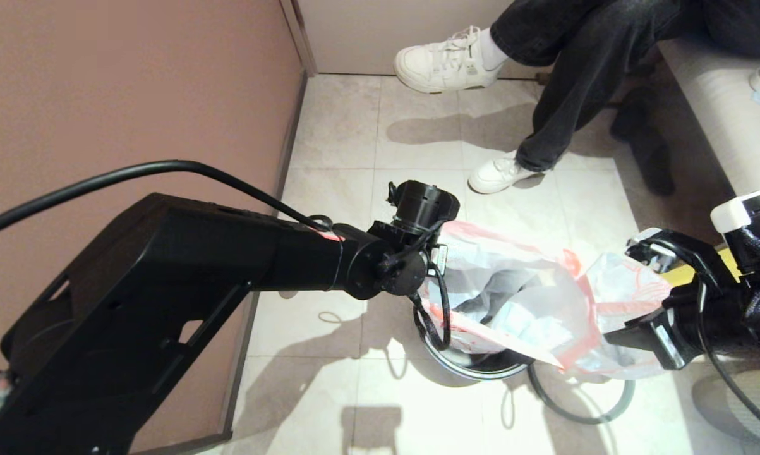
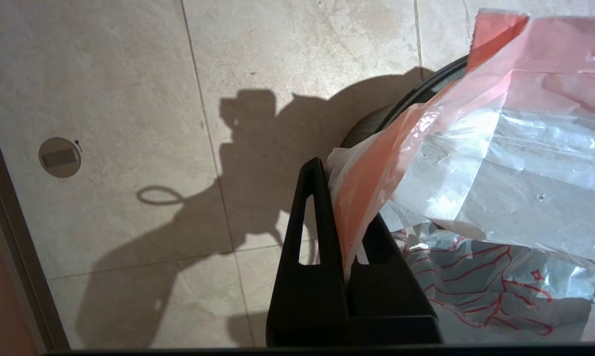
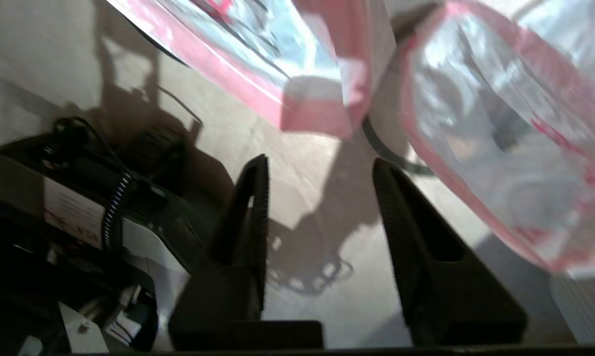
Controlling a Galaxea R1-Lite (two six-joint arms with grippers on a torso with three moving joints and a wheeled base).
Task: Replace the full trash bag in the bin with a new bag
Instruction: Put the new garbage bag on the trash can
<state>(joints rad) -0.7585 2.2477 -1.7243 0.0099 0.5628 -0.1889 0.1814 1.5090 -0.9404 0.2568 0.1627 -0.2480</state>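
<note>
The bin [image 1: 462, 368] is a small dark tub with a grey rim, standing on the tiled floor; its rim [image 2: 426, 89] also shows in the left wrist view. The new bag [image 1: 531, 284], translucent film with a pink-red edge and red print, lies spread over it. My left gripper [image 1: 429, 292] hangs at the bin's left side, shut on the bag's pink edge [image 2: 361, 198]. A fold of the same kind of film [image 1: 626, 284] hangs by my right gripper [image 1: 632, 335]; I cannot tell whether it belongs to this bag. The right gripper [image 3: 321, 162] is open and empty, with film [image 3: 500, 163] just beyond its fingers. The full trash bag is not in view.
A seated person's legs and white sneakers [image 1: 446, 60] [image 1: 496, 174] are behind the bin. A brown wall [image 1: 133, 82] runs along the left and a bench [image 1: 721, 120] along the right. A thin dark ring [image 1: 582, 415] lies on the floor beside the bin.
</note>
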